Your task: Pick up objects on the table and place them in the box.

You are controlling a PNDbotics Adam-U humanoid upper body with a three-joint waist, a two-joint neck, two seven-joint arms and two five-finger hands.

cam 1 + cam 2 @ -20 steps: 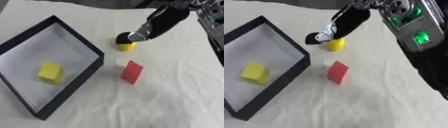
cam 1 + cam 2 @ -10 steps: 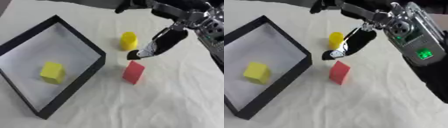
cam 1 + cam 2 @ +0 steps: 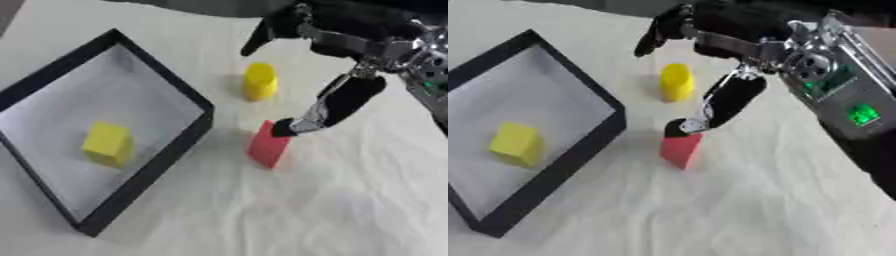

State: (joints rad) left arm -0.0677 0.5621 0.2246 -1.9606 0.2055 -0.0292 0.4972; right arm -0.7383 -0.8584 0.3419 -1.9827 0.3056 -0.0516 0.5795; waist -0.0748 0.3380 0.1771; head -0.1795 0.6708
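Two objects remain outside the box: a red block [image 3: 267, 145] just right of the box's [image 3: 179, 150] right wall, and a yellow cylinder [image 3: 259, 81] beyond it. My right hand [image 3: 337, 102] has one fingertip [image 3: 283, 128] above the red block, other fingers spread straight, gripping nothing. A yellow cube [image 3: 108, 143] lies inside the box. I judge I'm approaching; next I must close around the block. White cloth covers the table [image 3: 350, 210].

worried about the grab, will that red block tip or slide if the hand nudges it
The red block looks about as wide as it is tall, so a push near its top may only slide or rock it. It looks rigid. The wrinkled white cloth may resist sliding.
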